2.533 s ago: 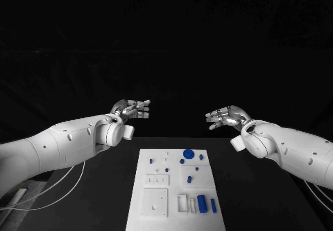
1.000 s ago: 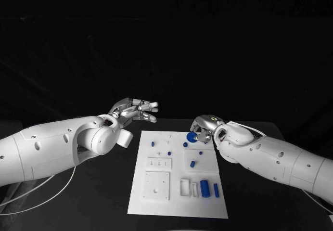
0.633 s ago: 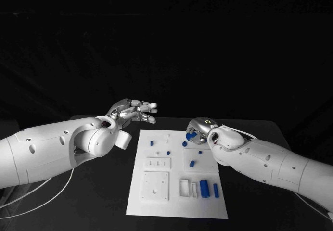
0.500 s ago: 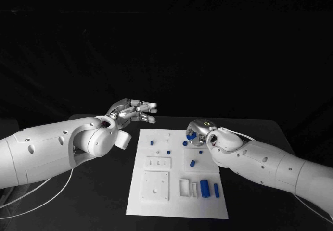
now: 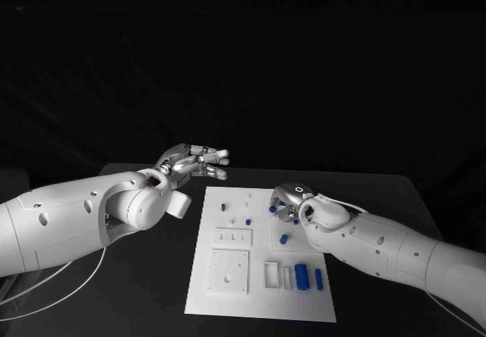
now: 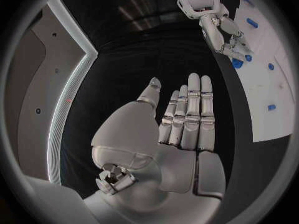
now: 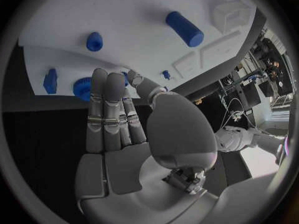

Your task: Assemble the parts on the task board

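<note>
While the fingers (image 7: 106, 109) of the right hand (image 5: 286, 199) lie straight and pressed side by side, their tips reach a blue toothed part (image 7: 82, 88) at the far edge of the task board (image 5: 261, 298). The thumb stands apart from that part and does not pinch it. Just beside the fingertips sit a small blue piece (image 7: 50, 80) near the board's corner and a short blue peg (image 7: 94, 41); farther out along the board lies a longer blue cylinder (image 7: 184, 28).

By my judgement the step in hand is picking up the small blue peg beside the toothed part, the first piece to be seated. The next move calls for closing thumb and fingers round it, lifting it clear, and carrying it to its seat without knocking the neighbouring pegs.

Well apart from all this, the left hand (image 6: 181, 119) hovers off the board's far left corner, fingers extended and held together, thumb apart, holding nothing.
</note>
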Tool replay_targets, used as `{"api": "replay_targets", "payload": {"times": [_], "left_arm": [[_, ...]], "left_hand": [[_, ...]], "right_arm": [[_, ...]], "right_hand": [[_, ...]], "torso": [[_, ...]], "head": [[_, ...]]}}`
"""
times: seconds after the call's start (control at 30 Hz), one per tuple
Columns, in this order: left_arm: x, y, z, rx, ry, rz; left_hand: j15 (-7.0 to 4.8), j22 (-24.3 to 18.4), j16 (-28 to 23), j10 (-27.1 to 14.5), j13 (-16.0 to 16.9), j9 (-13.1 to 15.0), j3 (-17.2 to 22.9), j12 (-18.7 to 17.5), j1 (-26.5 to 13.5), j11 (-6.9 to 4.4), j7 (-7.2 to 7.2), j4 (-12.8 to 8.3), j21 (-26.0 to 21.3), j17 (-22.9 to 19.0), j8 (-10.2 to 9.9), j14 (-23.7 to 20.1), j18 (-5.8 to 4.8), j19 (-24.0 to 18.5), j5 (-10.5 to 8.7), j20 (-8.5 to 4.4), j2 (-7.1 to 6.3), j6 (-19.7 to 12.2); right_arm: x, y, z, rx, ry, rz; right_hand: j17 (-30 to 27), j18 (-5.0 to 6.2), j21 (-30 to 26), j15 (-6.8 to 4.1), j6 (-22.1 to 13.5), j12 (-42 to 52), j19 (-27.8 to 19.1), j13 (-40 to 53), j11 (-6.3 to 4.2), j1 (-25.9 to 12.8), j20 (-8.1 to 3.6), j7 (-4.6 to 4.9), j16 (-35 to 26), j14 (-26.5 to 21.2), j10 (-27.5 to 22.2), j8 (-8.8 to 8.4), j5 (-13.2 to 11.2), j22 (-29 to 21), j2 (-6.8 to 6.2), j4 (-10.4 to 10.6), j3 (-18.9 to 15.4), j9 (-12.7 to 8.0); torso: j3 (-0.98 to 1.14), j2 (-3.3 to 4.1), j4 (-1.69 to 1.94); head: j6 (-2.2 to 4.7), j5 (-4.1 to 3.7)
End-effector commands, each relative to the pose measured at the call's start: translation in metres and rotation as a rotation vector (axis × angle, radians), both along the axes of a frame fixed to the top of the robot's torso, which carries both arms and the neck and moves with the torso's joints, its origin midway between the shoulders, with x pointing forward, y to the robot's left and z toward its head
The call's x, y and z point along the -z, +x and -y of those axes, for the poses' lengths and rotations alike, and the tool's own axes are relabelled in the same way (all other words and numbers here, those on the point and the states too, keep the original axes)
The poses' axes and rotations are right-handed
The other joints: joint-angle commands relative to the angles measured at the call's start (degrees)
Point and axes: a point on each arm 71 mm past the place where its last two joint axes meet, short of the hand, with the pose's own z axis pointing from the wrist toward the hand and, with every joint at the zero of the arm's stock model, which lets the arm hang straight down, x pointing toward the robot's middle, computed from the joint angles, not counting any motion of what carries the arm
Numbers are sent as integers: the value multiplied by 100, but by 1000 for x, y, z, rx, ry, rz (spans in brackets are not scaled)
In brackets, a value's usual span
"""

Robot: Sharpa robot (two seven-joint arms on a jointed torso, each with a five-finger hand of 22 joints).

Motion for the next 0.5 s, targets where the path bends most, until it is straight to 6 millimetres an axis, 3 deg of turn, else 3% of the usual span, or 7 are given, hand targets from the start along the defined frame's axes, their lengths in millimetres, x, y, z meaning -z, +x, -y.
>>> {"api": "replay_targets", "payload": {"times": [0.03,0.5], "left_arm": [[-2,0,2,25,-5,16],[-2,2,3,25,-3,16]], "left_hand": [[-4,-39,-63,43,6,0,7,-6,-36,14,-2,-20,-25,-30,-15,-11,-63,-45,22,7,33,-5],[-2,-47,-73,40,6,0,5,-6,-37,16,-1,-21,-27,-34,-15,-8,-64,-43,22,7,29,-4]], "right_arm": [[2,0,-1,-4,-10,5],[3,0,-1,3,-5,13]], "right_hand": [[-16,57,-47,-18,4,24,28,8,14,-59,13,25,22,-7,-39,-8,-4,34,-17,-10,41,-5],[-96,37,-273,-47,132,20,92,9,-42,-164,-12,-17,139,-37,162,-6,1,425,36,49,277,3]], "torso": [[4,17,19],[-7,9,0]], "head": [[12,12],[-29,28]]}}
